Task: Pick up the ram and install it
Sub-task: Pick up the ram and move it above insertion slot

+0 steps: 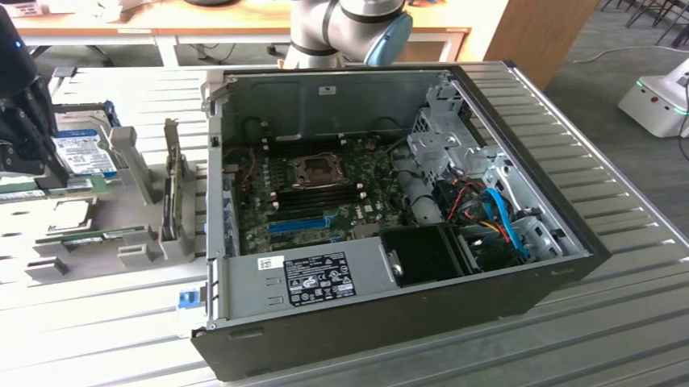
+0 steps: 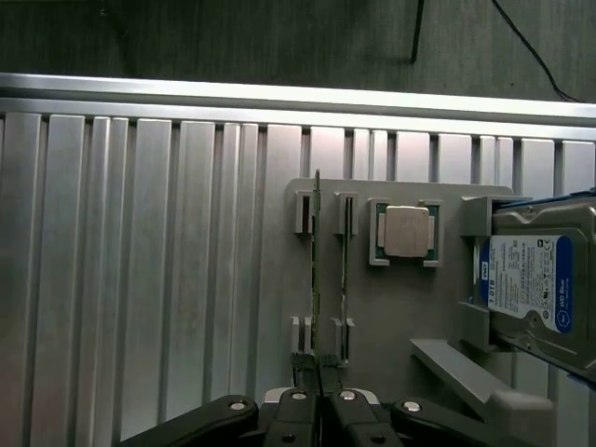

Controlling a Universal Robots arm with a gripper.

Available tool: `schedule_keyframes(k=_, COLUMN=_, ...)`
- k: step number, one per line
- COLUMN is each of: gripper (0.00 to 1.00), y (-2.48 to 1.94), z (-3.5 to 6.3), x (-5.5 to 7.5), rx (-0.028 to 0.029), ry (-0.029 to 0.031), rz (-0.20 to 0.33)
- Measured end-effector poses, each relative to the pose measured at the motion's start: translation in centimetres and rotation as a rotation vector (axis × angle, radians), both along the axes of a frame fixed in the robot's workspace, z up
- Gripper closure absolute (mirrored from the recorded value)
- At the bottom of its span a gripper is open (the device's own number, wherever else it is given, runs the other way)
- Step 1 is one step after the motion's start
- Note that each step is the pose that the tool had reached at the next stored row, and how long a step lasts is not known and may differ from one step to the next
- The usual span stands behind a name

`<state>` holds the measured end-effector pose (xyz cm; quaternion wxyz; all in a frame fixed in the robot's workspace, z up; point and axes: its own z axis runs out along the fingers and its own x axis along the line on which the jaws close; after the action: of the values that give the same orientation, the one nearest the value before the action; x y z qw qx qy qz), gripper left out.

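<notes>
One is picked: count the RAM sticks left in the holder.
1. One ram hangs edge-on from the gripper; a second stick stands in the next slot, beside the CPU. None seems hidden.

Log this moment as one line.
step: lift | jaws: shut on ram | ram: held in gripper, clear of holder slot | computer case: open

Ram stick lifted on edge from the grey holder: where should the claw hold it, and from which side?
Keep the ram pinched by its upper edge, across its two flat faces, from above. It hangs on edge from the gripper, its ends clear of the slots of the holder. A second stick stands close beside it.
</notes>
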<state>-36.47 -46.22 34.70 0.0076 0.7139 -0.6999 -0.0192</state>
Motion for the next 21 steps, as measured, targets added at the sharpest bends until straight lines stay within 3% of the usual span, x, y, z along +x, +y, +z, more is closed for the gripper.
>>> schedule_keyframes(k=21, gripper=0.88, y=0.0, z=3.57, x=0.0, rx=0.0, ry=0.0009, rz=0.0)
